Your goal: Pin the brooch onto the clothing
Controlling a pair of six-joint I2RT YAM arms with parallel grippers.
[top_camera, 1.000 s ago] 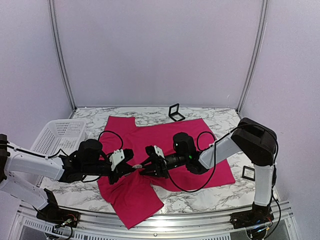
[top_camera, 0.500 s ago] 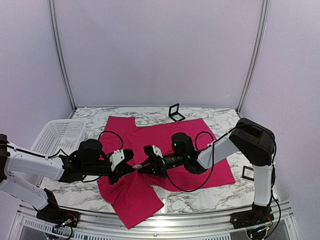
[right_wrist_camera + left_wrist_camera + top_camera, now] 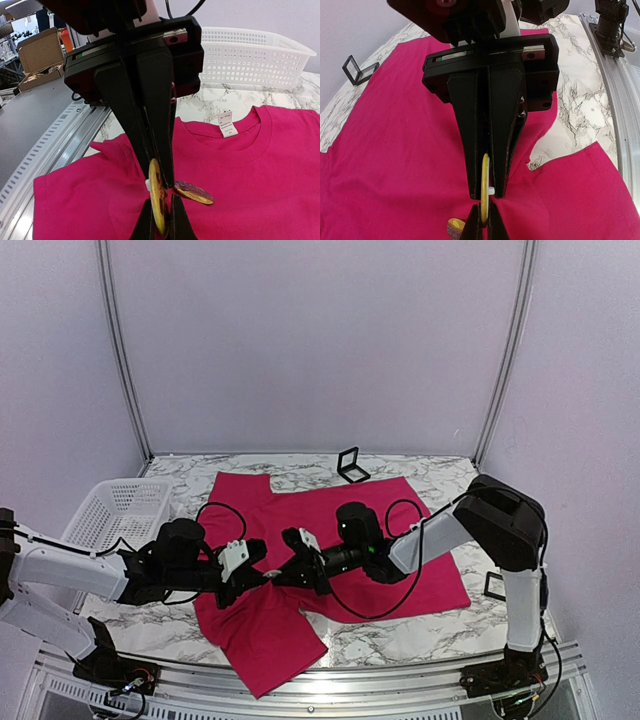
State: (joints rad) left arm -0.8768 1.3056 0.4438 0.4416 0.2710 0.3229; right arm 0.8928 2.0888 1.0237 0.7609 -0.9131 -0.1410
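Brooch (image 3: 485,187) caught edge-on between two robot hands, tip to tip, just above the front of the magenta clothing (image 3: 400,510) spread on the marble surface (image 3: 400,635). The left hand (image 3: 161,180) and the right hand (image 3: 489,192) are both pressed fully closed, and each appears to grip the thin gold disc from an opposite side.

The hold looks precarious. With so narrow an edge in the fingers, any pull by one arm against the other could twist the disc free and drop it into the folds. The fabric is soft and lies slack, and the near part of the shirt is folded over, so a fastening pushed down here might miss the cloth, catch two layers at once or drag the shirt across the surface.

No pin or clasp can be made out. A small white nub sits beside the disc, and a second gold-brown oval piece (image 3: 194,193) lies flat next to it; whether they are joined is unclear. It also cannot be told whether any cloth is caught between the fingertips. From above, the brooch shows as a small pale oval between the fingertips.
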